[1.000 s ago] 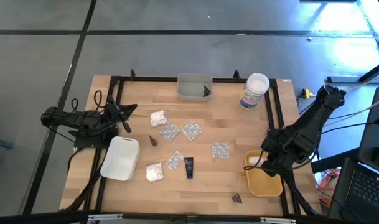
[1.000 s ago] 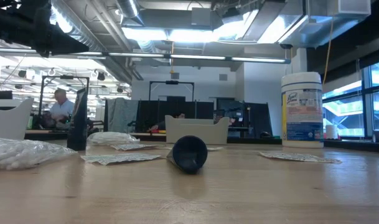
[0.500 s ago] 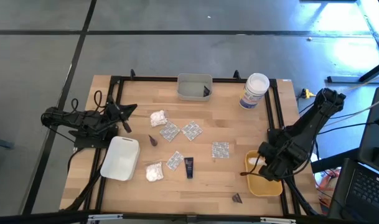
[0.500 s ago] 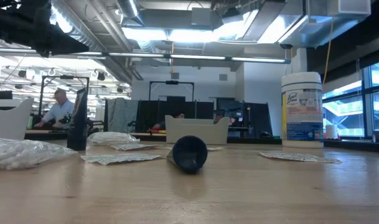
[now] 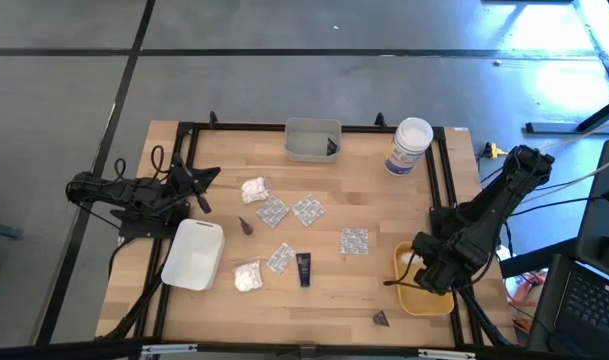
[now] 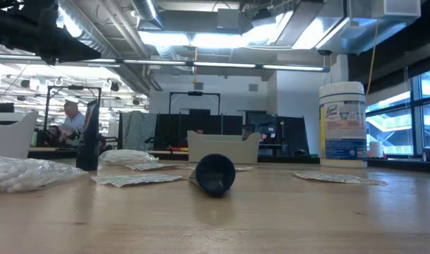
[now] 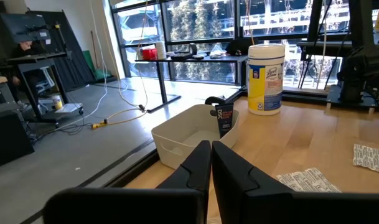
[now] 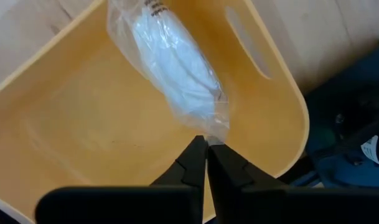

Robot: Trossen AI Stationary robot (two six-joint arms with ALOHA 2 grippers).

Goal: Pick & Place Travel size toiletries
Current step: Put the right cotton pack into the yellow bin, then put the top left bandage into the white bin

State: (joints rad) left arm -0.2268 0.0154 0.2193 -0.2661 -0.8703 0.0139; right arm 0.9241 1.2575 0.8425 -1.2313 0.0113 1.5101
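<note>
Travel size toiletries lie spread on the wooden table: white puffy bundles (image 5: 253, 189) (image 5: 247, 276), several silvery packets (image 5: 308, 209), a dark tube (image 5: 303, 268) and dark cones (image 5: 246, 226) (image 5: 381, 319). Another dark tube (image 7: 224, 119) stands in the grey tray (image 5: 312, 140). My right gripper (image 8: 206, 142) hangs over the yellow tray (image 5: 424, 298) at the near right, pointing down, shut on a clear bag with a white bundle (image 8: 177, 71). My left gripper (image 7: 211, 150) is shut and holds nothing. It waits level at the table's left edge (image 5: 210, 174). My right gripper pinches the top end of the clear bag (image 8: 215, 132) between its two fingertips, from above, pointing down. The bag with its white bundle hangs below the fingers inside the yellow tray. I cannot tell whether its lower end touches the tray's floor.
A white tray (image 5: 193, 254) lies at the near left beside my left arm. A tall white jar with a blue label (image 5: 409, 146) stands at the far right, next to the grey tray. A black frame (image 5: 184, 128) runs along the table's edges.
My right gripper has sunk toward the yellow tray and shifted a little toward the table's near edge.
</note>
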